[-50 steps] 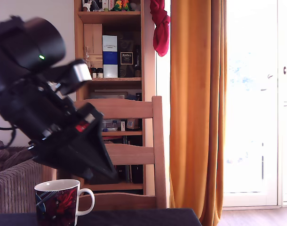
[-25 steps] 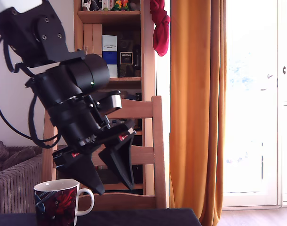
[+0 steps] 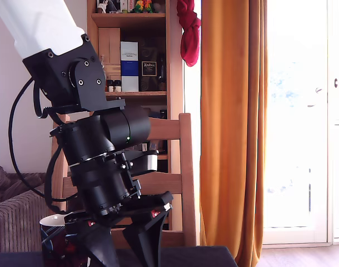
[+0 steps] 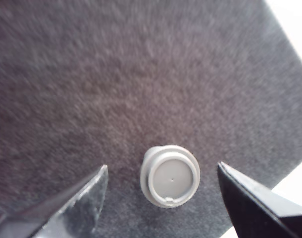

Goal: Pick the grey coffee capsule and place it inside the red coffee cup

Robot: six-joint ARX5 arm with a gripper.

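A grey capsule (image 4: 170,176) is seen on the dark fuzzy desk (image 4: 141,74), between wide-open fingers (image 4: 81,198). Orange curtains (image 3: 233,128) and a wooden shelf (image 3: 133,50) are seen behind.

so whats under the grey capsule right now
The grey coffee capsule sits upright on dark grey cloth, between the open fingers of the gripper. What lies beneath the cloth is covered.
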